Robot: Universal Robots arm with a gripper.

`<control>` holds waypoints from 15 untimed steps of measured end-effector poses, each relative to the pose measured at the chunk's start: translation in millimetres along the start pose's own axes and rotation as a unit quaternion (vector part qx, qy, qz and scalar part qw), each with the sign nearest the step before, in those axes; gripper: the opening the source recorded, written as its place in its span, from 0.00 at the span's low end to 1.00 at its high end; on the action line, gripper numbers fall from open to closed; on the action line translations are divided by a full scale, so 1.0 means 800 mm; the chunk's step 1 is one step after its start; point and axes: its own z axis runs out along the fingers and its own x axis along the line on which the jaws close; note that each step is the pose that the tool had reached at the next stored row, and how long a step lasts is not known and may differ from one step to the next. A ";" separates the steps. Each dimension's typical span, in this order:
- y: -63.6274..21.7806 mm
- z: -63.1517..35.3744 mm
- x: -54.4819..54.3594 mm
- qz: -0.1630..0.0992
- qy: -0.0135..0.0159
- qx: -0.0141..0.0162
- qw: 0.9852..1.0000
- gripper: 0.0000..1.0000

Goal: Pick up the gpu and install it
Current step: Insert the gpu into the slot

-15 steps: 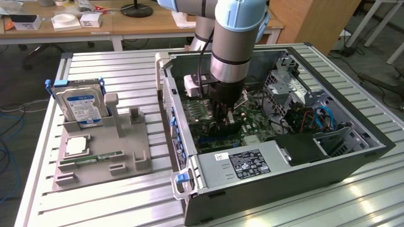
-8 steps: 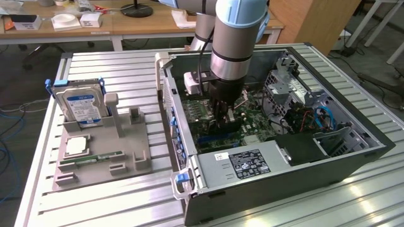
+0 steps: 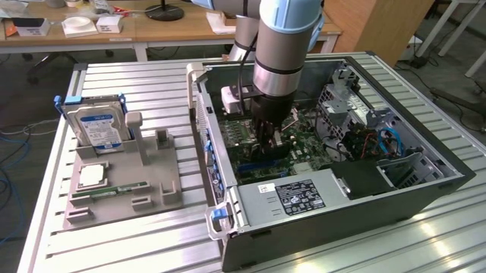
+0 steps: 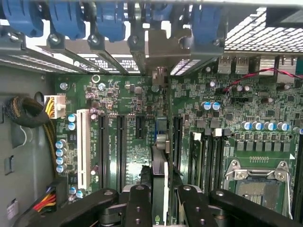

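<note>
The gripper [image 4: 163,191] is closed on the gpu [image 4: 159,163], which stands on its edge between the fingers, just over the long slots of the motherboard [image 4: 118,90]. In the exterior view this is at the centre of the frame, inside the open computer case [image 3: 326,227]. The picking up is done. I cannot tell whether the card is seated yet.

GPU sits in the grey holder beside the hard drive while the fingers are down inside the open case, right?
Not quite. The gpu is not in the grey holder; it stands edge-on between the fingers, over the motherboard slots, as the wrist view shows. The fingers are indeed down inside the open case.
</note>
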 end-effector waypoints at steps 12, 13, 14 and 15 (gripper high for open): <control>0.000 -0.004 0.000 0.000 0.000 0.000 1.000 0.26; 0.000 -0.004 0.000 0.000 0.000 0.000 1.000 0.26; 0.000 -0.004 0.000 0.000 0.000 0.000 1.000 0.26; 0.000 -0.004 0.000 0.000 0.000 0.000 1.000 0.26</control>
